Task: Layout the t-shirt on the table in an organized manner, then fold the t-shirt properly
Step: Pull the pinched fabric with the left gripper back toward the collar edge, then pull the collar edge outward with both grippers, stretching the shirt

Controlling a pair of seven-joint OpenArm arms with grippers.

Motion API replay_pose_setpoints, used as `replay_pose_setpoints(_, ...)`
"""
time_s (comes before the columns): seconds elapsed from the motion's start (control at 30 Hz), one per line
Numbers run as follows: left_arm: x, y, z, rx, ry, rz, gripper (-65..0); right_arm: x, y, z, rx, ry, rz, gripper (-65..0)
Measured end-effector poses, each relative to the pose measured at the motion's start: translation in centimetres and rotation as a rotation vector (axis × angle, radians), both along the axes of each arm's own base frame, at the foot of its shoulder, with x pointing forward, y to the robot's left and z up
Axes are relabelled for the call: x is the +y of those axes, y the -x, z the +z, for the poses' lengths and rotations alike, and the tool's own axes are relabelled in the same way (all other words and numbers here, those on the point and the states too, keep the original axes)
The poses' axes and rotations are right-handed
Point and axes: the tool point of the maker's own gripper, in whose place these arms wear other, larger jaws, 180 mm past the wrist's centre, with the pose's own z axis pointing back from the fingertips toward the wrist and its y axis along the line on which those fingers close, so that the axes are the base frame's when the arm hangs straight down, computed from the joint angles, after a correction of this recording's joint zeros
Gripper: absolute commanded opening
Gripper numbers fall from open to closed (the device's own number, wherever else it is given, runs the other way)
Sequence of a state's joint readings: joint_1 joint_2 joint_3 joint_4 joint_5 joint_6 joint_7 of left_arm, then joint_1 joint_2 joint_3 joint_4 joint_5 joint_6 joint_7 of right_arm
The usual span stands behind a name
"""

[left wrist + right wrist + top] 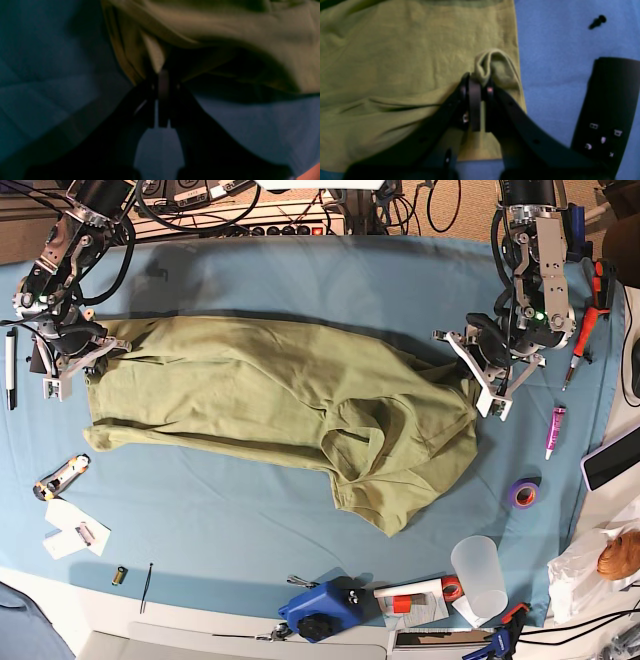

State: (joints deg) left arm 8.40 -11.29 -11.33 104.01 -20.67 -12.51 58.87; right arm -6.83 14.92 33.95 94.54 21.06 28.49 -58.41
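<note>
The olive t-shirt [290, 400] lies crumpled across the middle of the blue-covered table [300, 270], with a loose fold bunched toward its right end. At that right end my left gripper [472, 380] is shut on the cloth. The left wrist view shows its jaws [162, 75] pinching an edge of the t-shirt [225, 27] that hangs over them. My right gripper [85, 360] holds the shirt's left end. In the right wrist view it [481, 83] is shut on a small bunched tuft near the edge of the t-shirt [407, 62].
A black remote-like block [607, 112] and a small black pin [597, 22] lie left of the right gripper. Around the shirt are a purple tape roll [522, 494], a plastic cup [478, 572], a pink marker [554, 432], a box cutter [60, 475] and a blue tool [320, 610].
</note>
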Motion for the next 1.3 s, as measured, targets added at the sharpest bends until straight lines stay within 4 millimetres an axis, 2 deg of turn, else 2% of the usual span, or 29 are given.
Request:
replay_pose_setpoints(0.27, 1.6, 0.2, -0.5, 0.022, -0.085, 0.026, -65.0, 0.0, -0.1, 0.1, -0.005, 0.000, 0.000, -65.0)
replay_pose_setpoints(0.47, 4.3, 0.5, -0.3, 0.036, -0.105, 0.091, -65.0, -0.1, -0.2, 0.2, -0.013, 0.006, 0.000, -65.0)
replay_pose_setpoints(0.6, 5.4, 1.2, -0.1, 0.064, -0.072, 0.122, -65.0, -1.4, -0.2, 0.9, -0.017, 0.051, -0.004, -65.0)
replay_pose_setpoints(0.7, 4.9, 1.7, 0.1, 0.082, -0.018, 0.081, -65.0, -2.2, 0.1, 1.3, -0.021, 0.058, -0.024, -65.0)
replay_pose_setpoints(0.8, 4.0, 2.4, 0.0, 0.093, 0.031, 0.057, -65.0, -2.0, 0.6, 0.9, 0.001, 0.022, -0.030, -65.0)
replay_pose_setpoints(1.13, 3.8, 6.6, -0.5, 0.147, 0.001, 0.037, -65.0, -1.5, 3.6, -1.1, 0.082, 0.012, 0.002, -65.0)
replay_pose_setpoints(1.3, 4.6, 6.7, -0.1, 0.142, -0.027, 0.025, -65.0, -1.9, 3.9, -1.1, 0.083, 0.017, -0.009, -65.0)
